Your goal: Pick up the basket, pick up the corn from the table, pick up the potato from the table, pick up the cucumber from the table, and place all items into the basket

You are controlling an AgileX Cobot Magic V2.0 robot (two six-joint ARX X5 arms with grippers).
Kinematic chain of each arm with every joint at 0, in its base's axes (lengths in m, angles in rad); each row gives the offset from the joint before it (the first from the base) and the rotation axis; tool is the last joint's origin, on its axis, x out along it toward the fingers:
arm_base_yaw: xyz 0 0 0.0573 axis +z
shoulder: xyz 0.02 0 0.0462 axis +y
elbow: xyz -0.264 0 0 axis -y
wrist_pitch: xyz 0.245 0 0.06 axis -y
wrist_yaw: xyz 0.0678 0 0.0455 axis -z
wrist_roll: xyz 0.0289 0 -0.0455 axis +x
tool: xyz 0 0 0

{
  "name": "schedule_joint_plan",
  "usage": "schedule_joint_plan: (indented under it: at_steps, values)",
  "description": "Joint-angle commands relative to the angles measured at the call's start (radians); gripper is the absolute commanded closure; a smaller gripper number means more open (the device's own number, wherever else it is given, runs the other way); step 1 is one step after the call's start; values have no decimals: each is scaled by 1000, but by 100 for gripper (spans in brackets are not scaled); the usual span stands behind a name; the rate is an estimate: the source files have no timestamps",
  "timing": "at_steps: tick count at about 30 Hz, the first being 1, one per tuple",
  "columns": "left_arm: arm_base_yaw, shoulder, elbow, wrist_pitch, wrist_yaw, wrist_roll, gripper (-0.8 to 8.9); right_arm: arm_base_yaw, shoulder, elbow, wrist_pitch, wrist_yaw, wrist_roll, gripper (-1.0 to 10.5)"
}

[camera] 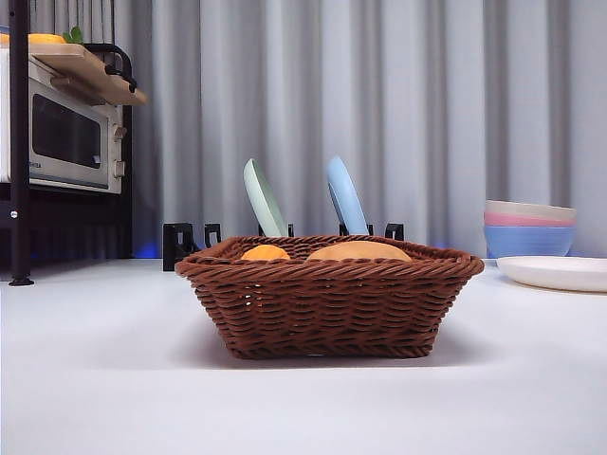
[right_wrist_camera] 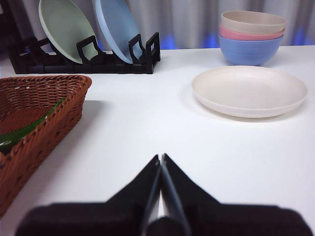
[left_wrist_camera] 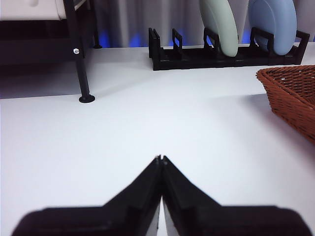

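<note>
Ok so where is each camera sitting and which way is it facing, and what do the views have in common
Front view: low at table height, looking level across the table at the basket; no arm shows.
Left wrist view: on the left arm, facing the dish rack; the shut left gripper shows.
Right wrist view: on the right arm, facing the white plate and stacked bowls; the shut right gripper shows.
Shared: all three show the basket and the green plate and blue plate.
</note>
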Motion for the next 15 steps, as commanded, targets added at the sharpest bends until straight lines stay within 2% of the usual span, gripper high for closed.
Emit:
schedule_joint_plan:
  at_steps: [1, 15]
  values:
    - [3, -2, -15, 4, 5, -6, 817, -2, 4, -11, -10, 0, 13, 945]
    - [3, -2, -15, 4, 5, -6, 817, -2, 11, -11, -10, 0, 13, 945]
